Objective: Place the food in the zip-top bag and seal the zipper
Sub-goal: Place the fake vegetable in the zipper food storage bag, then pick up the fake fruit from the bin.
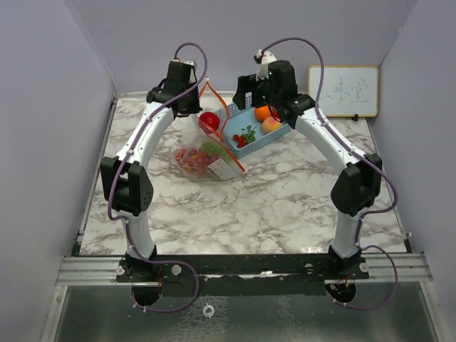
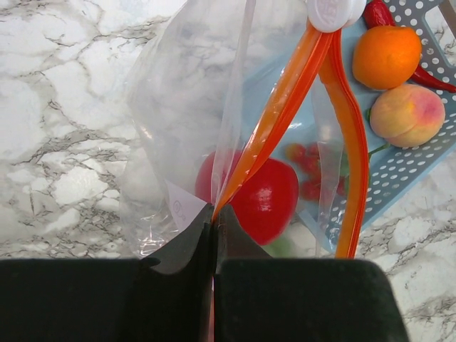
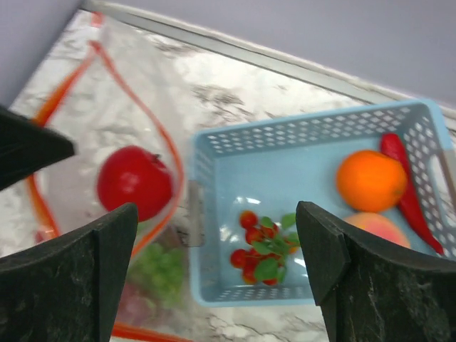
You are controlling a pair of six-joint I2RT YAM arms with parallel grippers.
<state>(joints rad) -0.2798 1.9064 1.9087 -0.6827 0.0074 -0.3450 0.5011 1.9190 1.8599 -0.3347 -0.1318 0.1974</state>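
Bag mouth, held open for loading: left gripper clamped tight on the zipper, lifting one lip of the zip-top bag, which lies just left of the blue basket; red apple inside bag; orange, peach and small red pieces in basket; right gripper spread wide, empty, aimed down over basket; both arms reach to the far side of the table, elbows bent
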